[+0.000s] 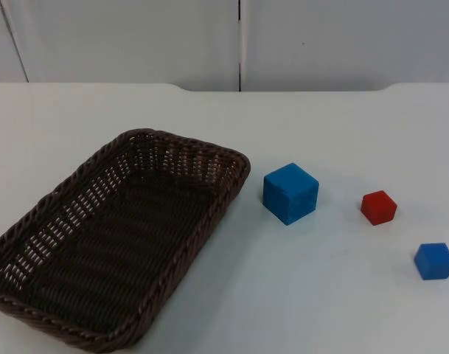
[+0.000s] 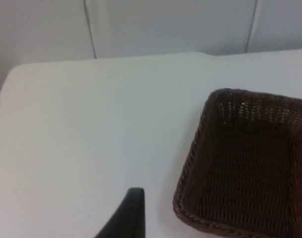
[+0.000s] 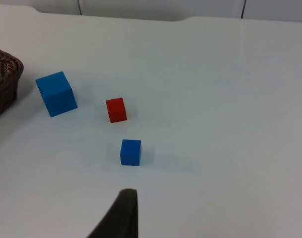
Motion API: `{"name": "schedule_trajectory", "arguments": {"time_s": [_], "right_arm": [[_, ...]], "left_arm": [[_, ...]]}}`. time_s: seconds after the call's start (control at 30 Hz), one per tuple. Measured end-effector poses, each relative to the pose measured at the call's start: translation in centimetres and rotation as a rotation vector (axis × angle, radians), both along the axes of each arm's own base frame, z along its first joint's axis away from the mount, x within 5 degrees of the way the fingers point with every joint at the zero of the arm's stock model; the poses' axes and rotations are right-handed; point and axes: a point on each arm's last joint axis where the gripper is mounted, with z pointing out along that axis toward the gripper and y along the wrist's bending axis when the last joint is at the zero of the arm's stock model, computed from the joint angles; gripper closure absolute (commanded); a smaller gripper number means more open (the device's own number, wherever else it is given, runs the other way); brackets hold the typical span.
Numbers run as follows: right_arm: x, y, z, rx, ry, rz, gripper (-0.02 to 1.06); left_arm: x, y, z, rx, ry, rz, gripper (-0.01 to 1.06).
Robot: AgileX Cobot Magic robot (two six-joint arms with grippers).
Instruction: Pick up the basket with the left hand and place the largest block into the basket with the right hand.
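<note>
Now, basket (image 1: 113, 243): empty on the counter (image 1: 342, 125), long axis slanting, at the left arm's side.
Big block (image 1: 290, 193): just beside the basket's rim.
Small blocks: red (image 1: 378, 207), blue (image 1: 434, 261), further right.
Left jaws: back from the basket; state can't be told.
Right jaws: back from the blocks; state can't be told.

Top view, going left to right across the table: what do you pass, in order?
basket → large blue block → red block → small blue block
</note>
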Motion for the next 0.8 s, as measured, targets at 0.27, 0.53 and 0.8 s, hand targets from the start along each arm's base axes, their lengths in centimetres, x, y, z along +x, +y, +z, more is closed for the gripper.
{"name": "schedule_trajectory", "arguments": {"time_s": [0.27,0.53,0.8], "right_arm": [[0.0,0.0,0.0,0.000,0.000,0.000,0.00],[0.0,0.0,0.0,0.000,0.000,0.000,0.00],[0.0,0.0,0.0,0.000,0.000,0.000,0.00]], "left_arm": [[0.6,-0.4,0.2,-0.014,0.010,-0.039,0.00],[2.6,-0.8,0.5,-0.072,0.074,-0.071,0.00],[6.6,-1.4,0.8,-0.185,0.154,-0.099,0.00]]}}
